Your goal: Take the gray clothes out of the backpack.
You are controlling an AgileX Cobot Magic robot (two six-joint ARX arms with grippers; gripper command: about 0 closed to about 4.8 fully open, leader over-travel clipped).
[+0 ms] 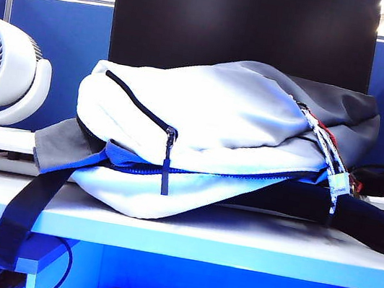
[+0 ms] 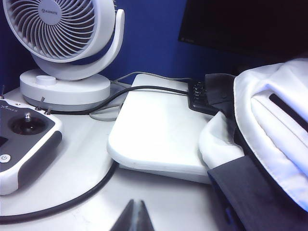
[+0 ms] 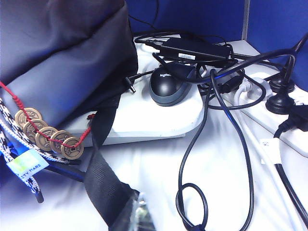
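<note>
One big bag: the backpack lies flat on its side on the white bench, white and pale gray, with a black zip across its side.
Gray clothes: a soft dark-gray flap with a blue edge pokes out of the bag's open mouth on the left side; the rest is tucked inside.
Strap: a wide black strap hangs down over the front edge of the bench.
Cords: speckled cords and a small tag dangle at the right end of the bag.
Coins: a row of round coins on a red string rests against the bag's gray panel.
Left claw: the left claw is pinched together with nothing in it, well above the bench, near the bag's mouth but apart from it.
Right claw: the right claw shows only its tip, clenched and holding nothing, just by the black strap.
Fan: a white fan stands on the left, behind a white board.
Remote: a controller with a little stick lies near the fan.
Mouse: a dark mouse sits among black cables on the right.
</note>
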